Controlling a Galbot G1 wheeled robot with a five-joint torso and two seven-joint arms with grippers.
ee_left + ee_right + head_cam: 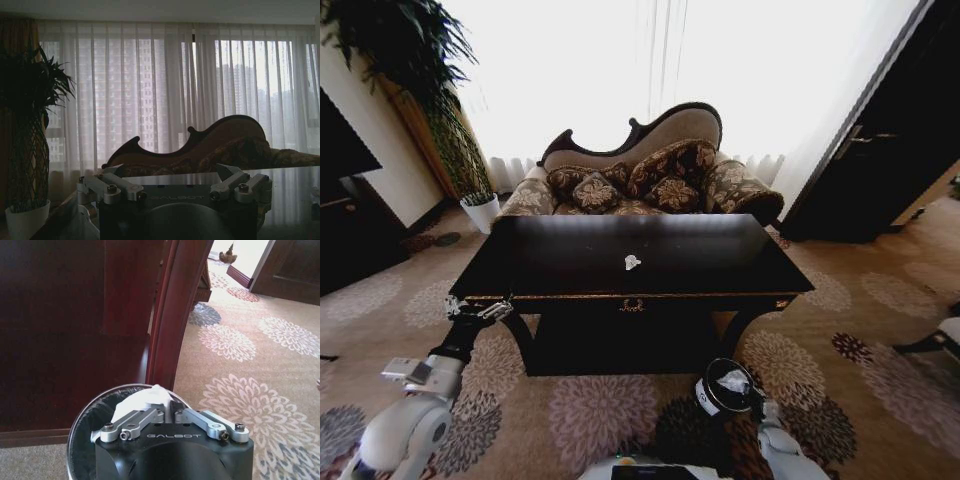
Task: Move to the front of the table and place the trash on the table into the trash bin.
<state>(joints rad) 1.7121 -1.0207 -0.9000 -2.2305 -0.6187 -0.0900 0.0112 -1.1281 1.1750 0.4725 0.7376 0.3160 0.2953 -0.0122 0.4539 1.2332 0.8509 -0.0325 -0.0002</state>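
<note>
Right wrist view: right gripper [167, 415] jaws pinched on crumpled tissue [137, 402] over trash bin [85, 427] — near rim, could snag. Left gripper [172, 181] jaws spread, empty, at table [570, 255] edge.

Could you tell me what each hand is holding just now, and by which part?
Right hand pinches white crumpled trash by its edge over the trash bin; left hand holds nothing.

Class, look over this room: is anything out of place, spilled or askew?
One small crumpled white scrap lies on the dark glossy wooden table, litter on a bare top. The right gripper holds white crumpled paper over the round bin.
</note>
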